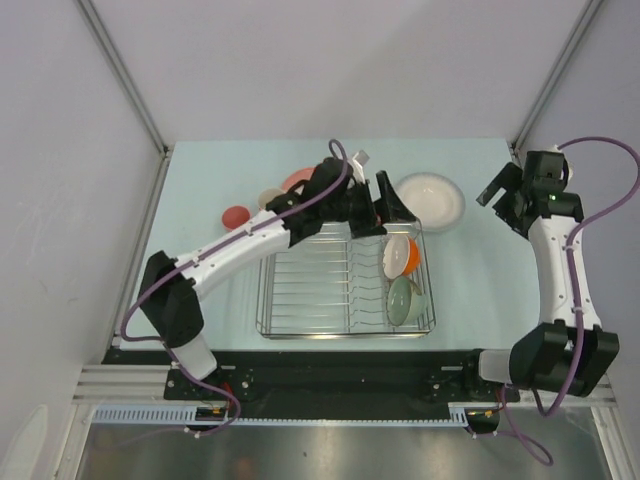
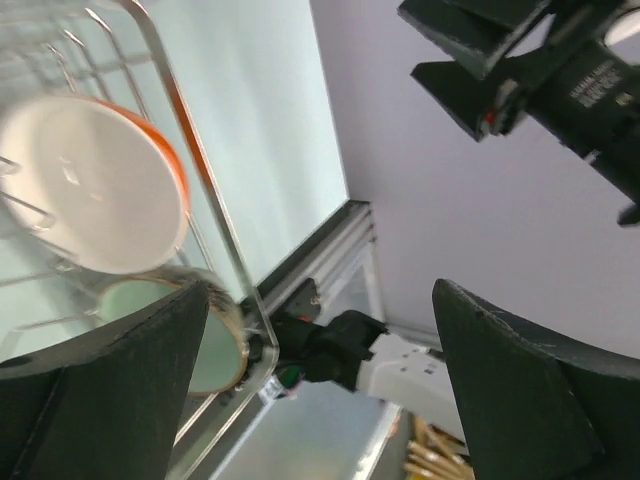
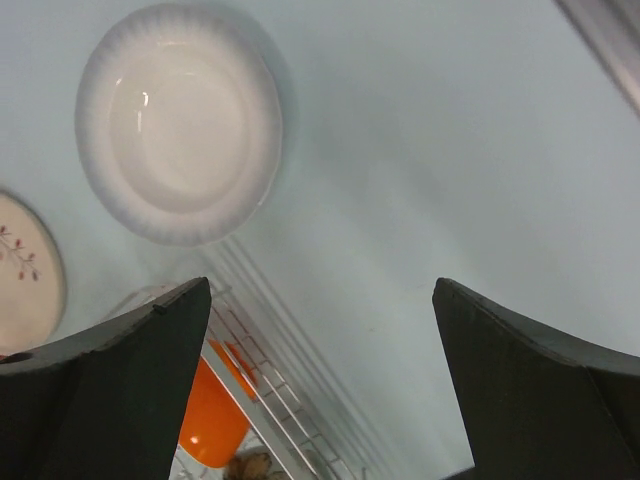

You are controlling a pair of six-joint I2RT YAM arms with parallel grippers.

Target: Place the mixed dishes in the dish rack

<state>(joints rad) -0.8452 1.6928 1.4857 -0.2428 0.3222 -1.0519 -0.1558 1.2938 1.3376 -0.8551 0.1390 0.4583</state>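
Silver wire dish rack [image 1: 300, 285] holding two bowls, orange bowl with white inside [image 1: 400, 255], pale green bowl [image 1: 404, 300], one white shallow plate [image 1: 432, 198] between left gripper [image 1: 392, 205] and right gripper [image 1: 503, 200], both spread, empty

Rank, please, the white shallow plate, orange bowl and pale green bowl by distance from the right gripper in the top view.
1. white shallow plate, on the table, left of the right gripper.
2. orange bowl, at the right end of the dish rack.
3. pale green bowl, just nearer the bases.

orange bowl [image 1: 400, 256]: white inside | green bowl [image 1: 405, 300]: pale | shallow plate [image 1: 431, 199]: white | rack [image 1: 340, 334]: silver | cream plate [image 3: 25, 265]: reddish sprig ptn
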